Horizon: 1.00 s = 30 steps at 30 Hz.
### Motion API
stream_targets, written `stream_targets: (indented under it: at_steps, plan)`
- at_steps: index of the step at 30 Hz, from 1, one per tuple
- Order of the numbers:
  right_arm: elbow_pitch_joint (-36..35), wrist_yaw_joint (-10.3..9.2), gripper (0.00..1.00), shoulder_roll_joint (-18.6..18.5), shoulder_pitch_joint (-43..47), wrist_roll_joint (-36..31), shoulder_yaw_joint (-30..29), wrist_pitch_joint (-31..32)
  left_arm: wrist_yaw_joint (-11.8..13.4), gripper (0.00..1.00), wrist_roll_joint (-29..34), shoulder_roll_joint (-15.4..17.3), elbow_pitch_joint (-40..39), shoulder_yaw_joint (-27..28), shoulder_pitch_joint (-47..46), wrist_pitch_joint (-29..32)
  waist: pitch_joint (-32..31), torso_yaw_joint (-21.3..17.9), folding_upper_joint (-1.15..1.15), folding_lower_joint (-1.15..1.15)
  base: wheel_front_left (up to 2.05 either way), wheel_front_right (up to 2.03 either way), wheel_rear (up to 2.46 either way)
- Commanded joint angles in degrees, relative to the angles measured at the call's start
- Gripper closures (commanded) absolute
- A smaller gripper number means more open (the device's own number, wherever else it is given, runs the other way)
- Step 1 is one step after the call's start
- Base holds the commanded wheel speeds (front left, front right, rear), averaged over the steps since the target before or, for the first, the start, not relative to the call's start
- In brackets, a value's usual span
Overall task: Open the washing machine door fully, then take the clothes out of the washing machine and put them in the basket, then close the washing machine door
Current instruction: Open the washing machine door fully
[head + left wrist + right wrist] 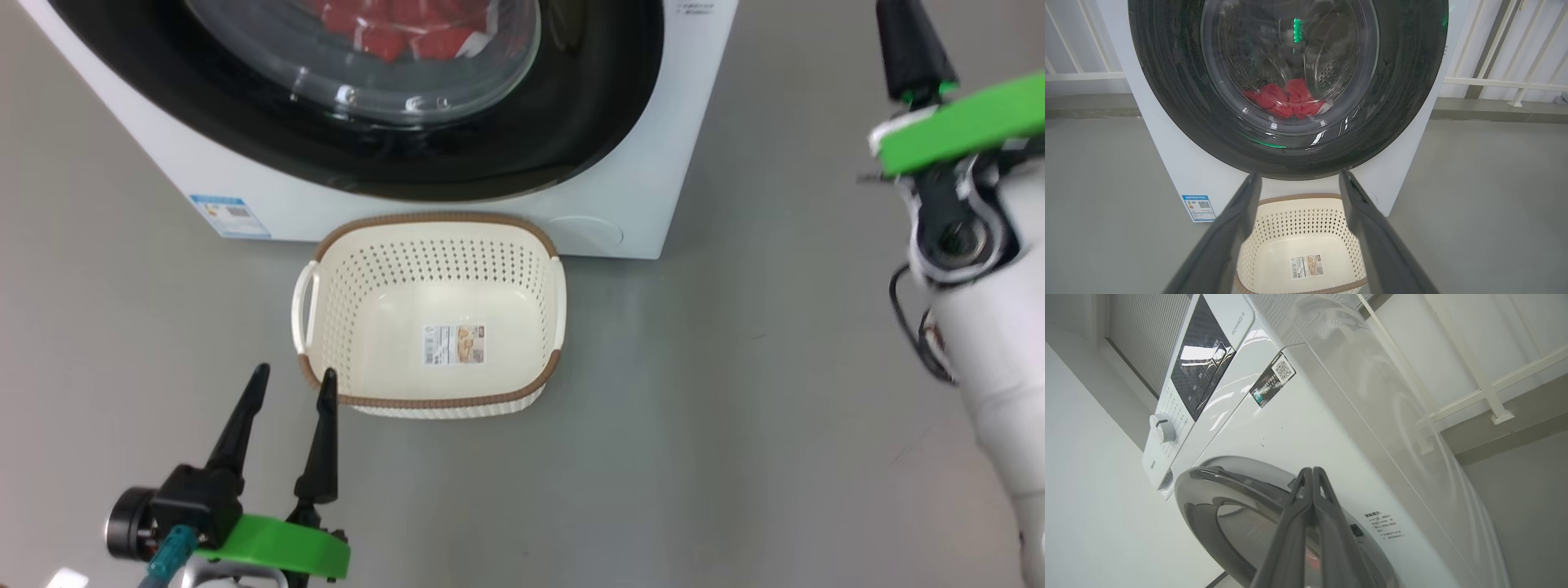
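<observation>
The washing machine door [1404, 81] sat shut against the front of the washing machine [637, 163]. The clothes [1286, 100] lay in a red heap behind its glass, ahead of and above the left pincer [295, 371]. That pincer hung low over the floor with its fingers spread wide and nothing between them. The empty basket [433, 220] was just ahead of it, between it and the machine. The right pincer [1312, 473] was raised at the machine's side, its two fingers pressed together and gripping nothing. The door's rim lay just beyond its tips, curving away to the left and beneath it. I could not tell whether tips and rim touched. The right arm therefore looked the nearer one for opening the door, and the move would probably turn on catching that near edge of the rim.
</observation>
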Motion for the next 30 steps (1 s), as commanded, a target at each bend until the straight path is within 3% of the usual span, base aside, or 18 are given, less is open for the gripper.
stream_targets:
  at_steps: [1, 11, 23, 30]
  plan:
    - [-0.97, -0.06, 1.00, -0.05, -2.22, 3.95, 0.81, 1.89, -0.07, 0.00, -0.30, 0.75, -1.52, 1.50, -2.15, -0.52, 1.42, 1.06, 0.00, 0.00, 0.00, 0.00, 0.00]
    - [2.57, -0.06, 1.00, -3.78, -10.81, 22.70, 0.93, 18.35, -0.24, 0.00, -1.24, 0.75, -1.38, 0.04, -4.96, -0.52, 4.87, 4.15, 0.00, 0.00, 0.00, 0.00, 0.00]
    - [8.42, -0.06, 1.00, -4.07, -18.12, 32.54, -0.29, 36.85, -0.37, 0.00, -1.95, 0.75, -2.63, -1.90, -7.16, -0.52, 8.94, 6.74, 0.00, 0.00, 0.00, 0.00, 0.00]
    - [13.18, -0.06, 1.00, -4.11, -23.73, 34.62, -1.37, 42.29, -0.37, 0.00, -2.82, 0.75, -3.42, -3.19, -8.53, -0.52, 11.66, 8.28, 0.00, 0.00, 0.00, 0.00, 0.00]
